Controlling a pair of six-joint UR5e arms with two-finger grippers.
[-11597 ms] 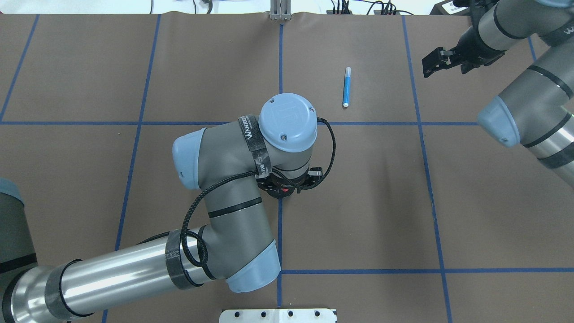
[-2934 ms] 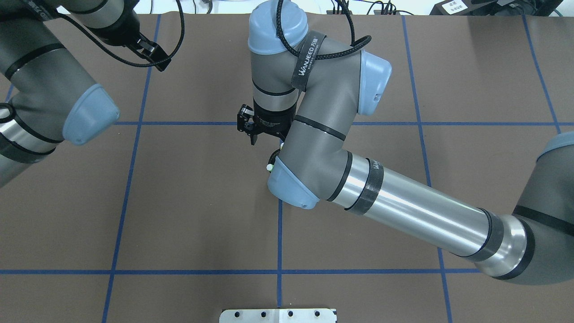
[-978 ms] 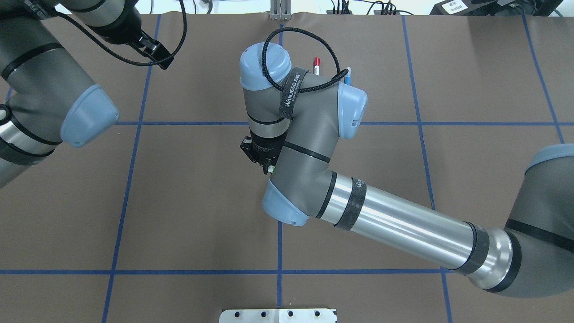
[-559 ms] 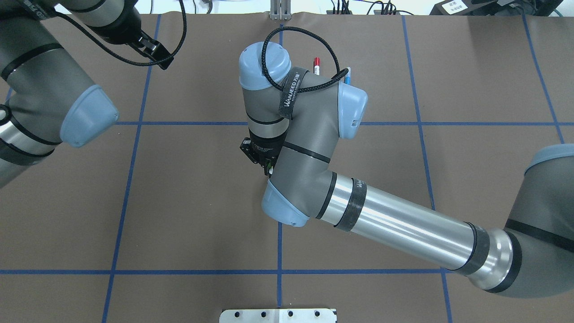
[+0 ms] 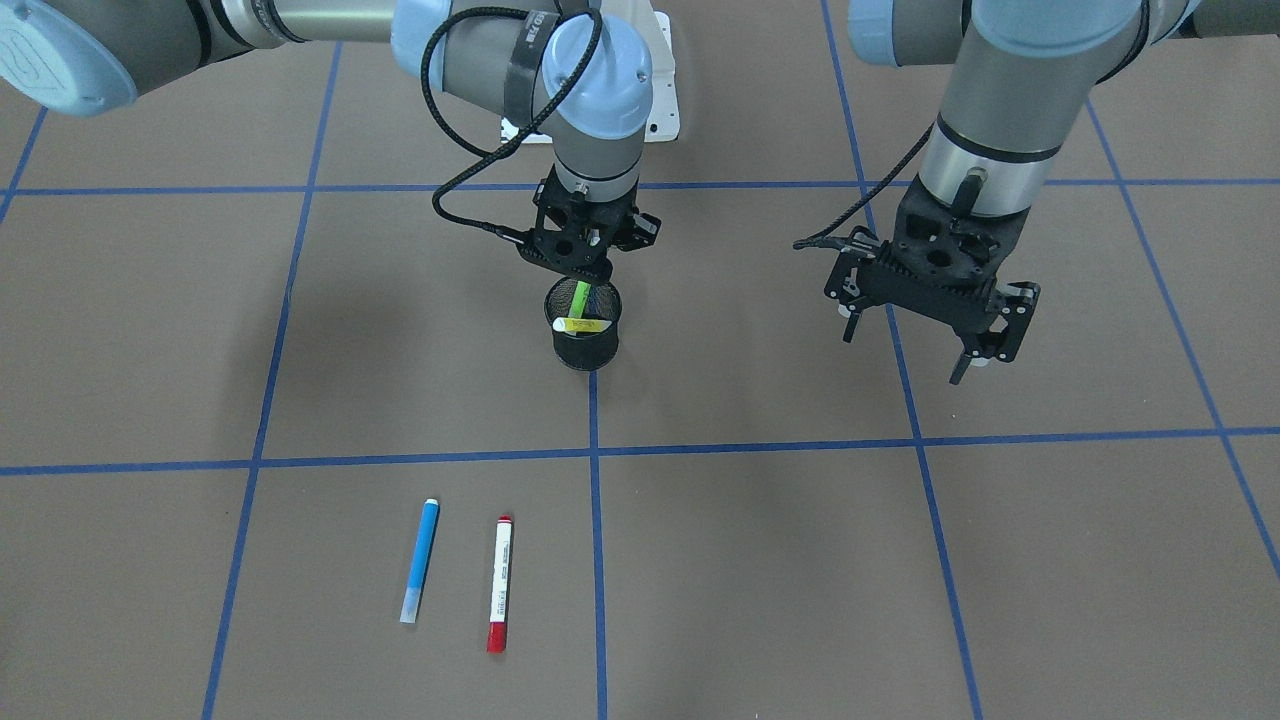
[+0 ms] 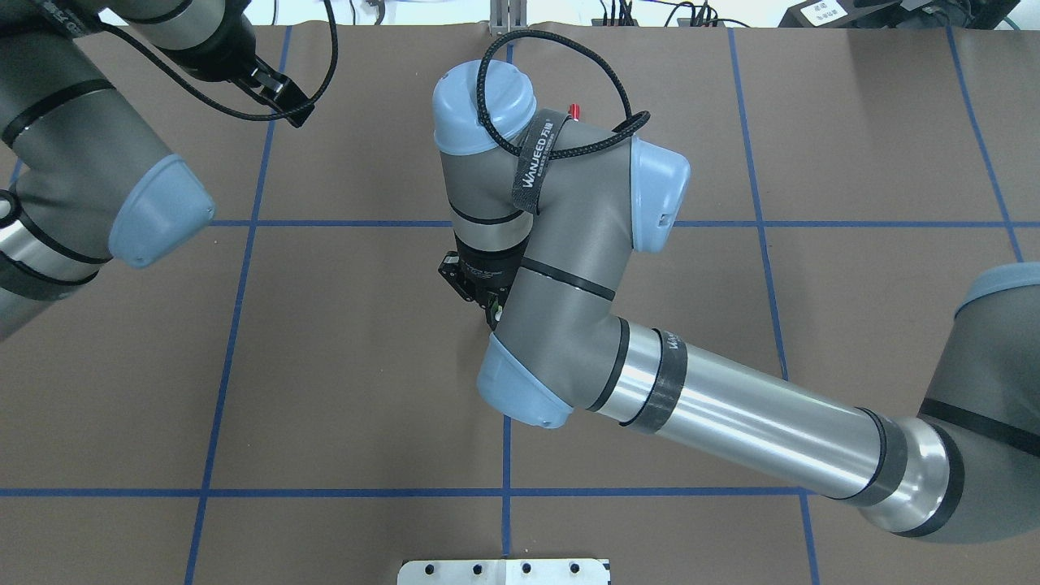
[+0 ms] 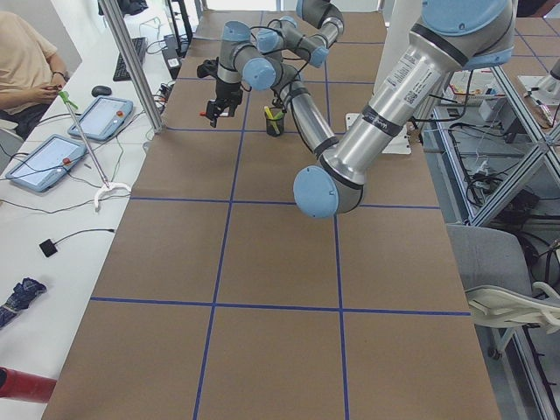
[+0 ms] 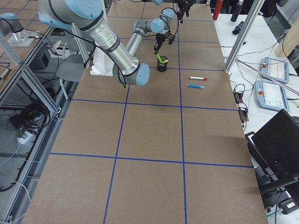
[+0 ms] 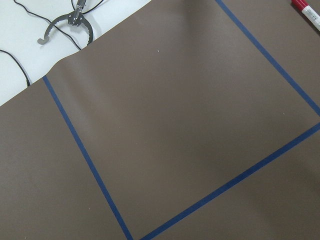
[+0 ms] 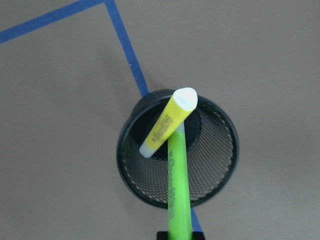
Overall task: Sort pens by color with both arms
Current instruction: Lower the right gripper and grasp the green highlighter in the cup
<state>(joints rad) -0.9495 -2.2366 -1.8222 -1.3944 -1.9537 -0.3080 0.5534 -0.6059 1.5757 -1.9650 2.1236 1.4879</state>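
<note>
Over brown, blue-taped tabletop (image 5: 800,560), green pen (image 5: 581,297)

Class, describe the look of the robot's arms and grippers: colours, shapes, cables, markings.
Both the right arm and left arm are grey and polished-silver tubes with rounded light-blue joint caps and black bands. Black braided cable runs along each; the right arm's black strap carries white lettering. The right gripper and left gripper are black, two-fingered.
</note>
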